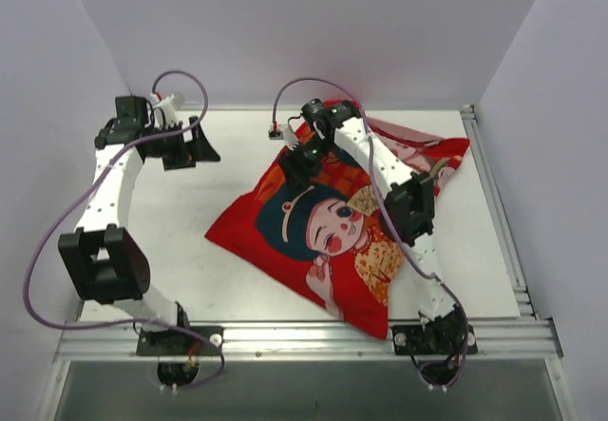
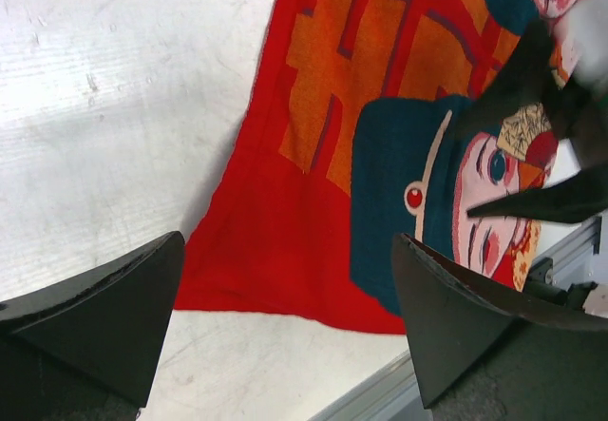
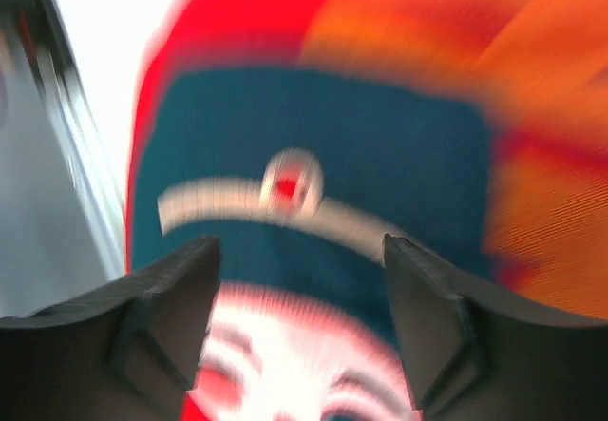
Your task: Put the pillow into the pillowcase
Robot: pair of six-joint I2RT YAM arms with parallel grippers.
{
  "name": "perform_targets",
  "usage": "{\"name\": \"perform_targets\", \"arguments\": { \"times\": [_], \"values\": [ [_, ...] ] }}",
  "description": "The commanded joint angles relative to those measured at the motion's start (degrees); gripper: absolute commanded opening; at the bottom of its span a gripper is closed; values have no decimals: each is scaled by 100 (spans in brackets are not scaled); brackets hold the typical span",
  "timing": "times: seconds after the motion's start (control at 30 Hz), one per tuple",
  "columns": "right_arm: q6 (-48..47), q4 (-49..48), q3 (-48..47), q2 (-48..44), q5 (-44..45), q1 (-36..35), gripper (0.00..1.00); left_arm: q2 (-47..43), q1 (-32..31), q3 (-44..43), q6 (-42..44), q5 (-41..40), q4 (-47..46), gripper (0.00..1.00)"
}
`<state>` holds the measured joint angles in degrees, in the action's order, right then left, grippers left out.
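Observation:
The red pillowcase [image 1: 275, 236] with its cartoon children print lies spread over the middle and right of the table, one corner towards the front rail. The pillow is hidden or out of view. My right gripper [image 1: 301, 164] hangs over the case's far-left part, jaws apart with nothing between them; in the blurred right wrist view the gripper [image 3: 300, 240] is close above the printed dark-blue hat on the pillowcase [image 3: 313, 126]. My left gripper [image 1: 203, 145] stands wide open over bare table at the back left, apart from the case. In its wrist view the left gripper [image 2: 287, 240] looks over a corner of the pillowcase [image 2: 323, 107].
The white table [image 1: 190, 259] is bounded by an aluminium rail at the front [image 1: 313, 331] and another on the right [image 1: 499, 221]. Pale walls close in the back and both sides. The right arm's dark links [image 2: 541, 155] cross the left wrist view.

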<state>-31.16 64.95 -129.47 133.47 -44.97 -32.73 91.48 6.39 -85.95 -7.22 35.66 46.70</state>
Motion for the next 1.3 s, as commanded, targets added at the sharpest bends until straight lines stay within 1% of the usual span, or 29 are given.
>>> {"name": "perform_targets", "arguments": {
  "times": [0.0,0.07,0.1,0.13,0.17,0.23,0.27,0.33,0.37,0.4,0.43,0.47,0.5,0.53,0.57,0.6,0.63,0.7,0.77,0.8,0.83,0.87,0.93,0.97,1.03,1.07,1.13,1.2,1.27],
  "values": [
    [2103,-1342,-1009,-215,-777,442,73,-201,55,-456,334,240,471,97],
    [1983,-1746,-766,-714,-417,959,75,-245,3,-449,537,275,665,97],
    [1825,-1792,-277,-882,-233,1162,74,-332,-41,-336,607,266,674,98],
    [1632,-1793,-37,-1032,264,1399,73,-368,-111,-265,686,249,683,97],
    [1361,-1749,279,-1277,591,1819,73,-411,-295,-177,687,248,683,97],
    [578,-1591,963,-1472,1093,2252,72,-464,-602,-10,1195,432,822,97],
    [428,-1477,1141,-1586,1513,2654,72,-482,-1187,26,1641,407,910,98],
    [199,-1424,1467,-1640,1771,2999,72,-596,-1814,296,2091,153,981,97],
    [198,-1432,1486,-1588,1929,3253,71,-614,-2165,377,2520,126,990,97],
    [206,-1432,1477,-1526,2026,3421,71,-614,-2812,482,2707,30,990,97],
    [215,-1441,1451,-1308,2167,3501,71,-579,-3176,544,2830,-232,869,97],
    [224,-1398,1399,-1149,2542,3528,66,-527,-3466,614,2980,-357,772,98],
    [189,-1301,1372,-991,2685,3537,59,-343,-3957,597,3007,-454,666,98],
    [145,-1161,1372,-668,2765,3528,55,-202,-4136,554,2999,-516,491,97],
    [-3,-768,1407,-516,2818,3502,48,-36,-4268,414,2807,-638,420,97],
    [-57,-547,1442,-384,2836,3415,44,401,-4382,352,2631,-752,350,97],
    [-118,-231,1581,-296,2740,3379,40,658,-4401,290,2490,-832,366,96],
    [-285,-193,2344,-400,2416,3309,38,1254,-4148,202,2279,-876,402,90],
    [-548,-184,2890,-733,2256,3098,36,1503,-3472,123,2199,-955,419,89],
    [-619,-176,3423,-839,2169,3028,36,1704,-3226,-130,2208,-1008,524,89],
    [-698,-132,3637,-1075,1959,2862,36,1802,-2919,-298,2243,-1043,577,89],
    [-786,-105,3874,-1173,1783,2790,35,1907,-2420,-526,2365,-1122,638,89],
    [-1049,174,4261,-1375,1240,2545,35,2285,-1977,-1412,2480,-1482,840,89],
    [-1155,359,4316,-1411,984,2230,35,2417,-1645,-1729,2506,-1544,911,89],
    [-1638,1129,4281,-1569,335,1869,36,2655,-1431,-2579,2480,-1728,946,91],
    [-1744,1378,4237,-1630,-208,1475,40,2716,-1300,-2802,2471,-1773,946,94],
    [-1780,1756,4010,-1858,-634,1218,44,2673,-1246,-3224,2489,-1782,938,96],
    [-1474,1688,3807,-1973,-952,1321,45,2446,-1281,-3235,2577,-1598,981,96],
    [-605,1198,3517,-2070,-883,1619,45,2208,-1333,-2858,2586,-1273,964,97]
  ]
}}
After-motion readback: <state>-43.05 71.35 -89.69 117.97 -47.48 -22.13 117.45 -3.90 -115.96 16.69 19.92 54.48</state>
